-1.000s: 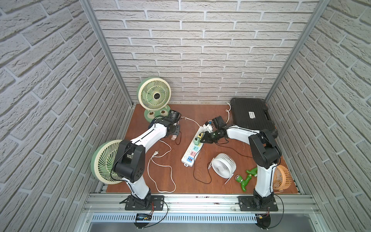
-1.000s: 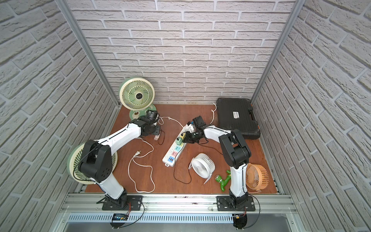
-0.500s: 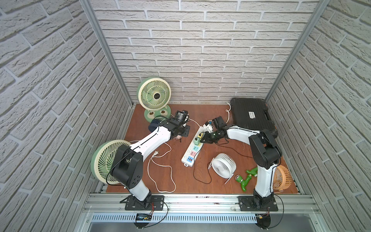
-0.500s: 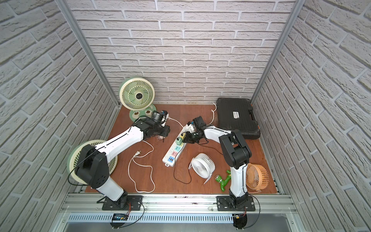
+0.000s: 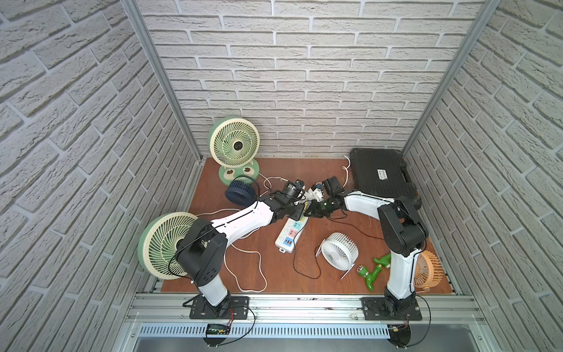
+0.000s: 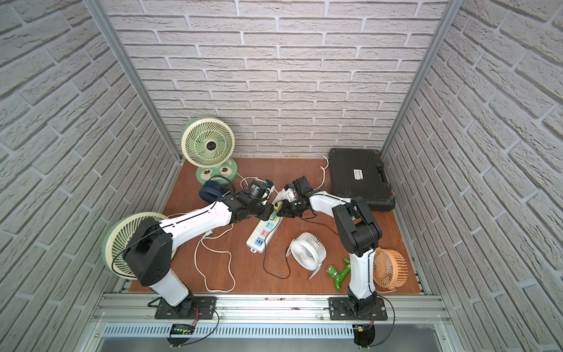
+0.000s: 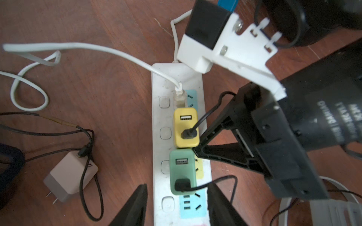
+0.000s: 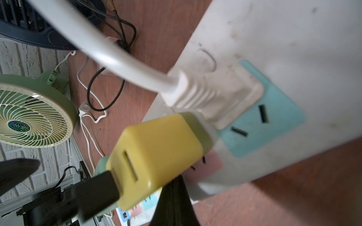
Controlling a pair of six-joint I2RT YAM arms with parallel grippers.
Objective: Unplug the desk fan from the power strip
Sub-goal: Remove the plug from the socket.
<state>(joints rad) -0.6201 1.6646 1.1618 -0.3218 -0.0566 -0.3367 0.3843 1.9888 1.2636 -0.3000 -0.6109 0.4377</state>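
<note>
**Left gripper lined up over the power strip, right one parked against its side**

The power strip (image 5: 291,233) sits between the two arms, its long axis running diagonally from front to back. In the left wrist view it passes straight between the spread, empty jaws of the left gripper (image 7: 176,185). The green adapter (image 7: 182,168) is right ahead, then the yellow adapter (image 7: 186,127) and the white plug (image 7: 179,95). The right gripper (image 7: 197,151) is clenched on nothing, its tip touching where green meets yellow. The left arm looks better placed to pull, but I can't tell which plug to go for. The writing on the right gripper's body and the black case (image 5: 380,176) label is unreadable.
</note>
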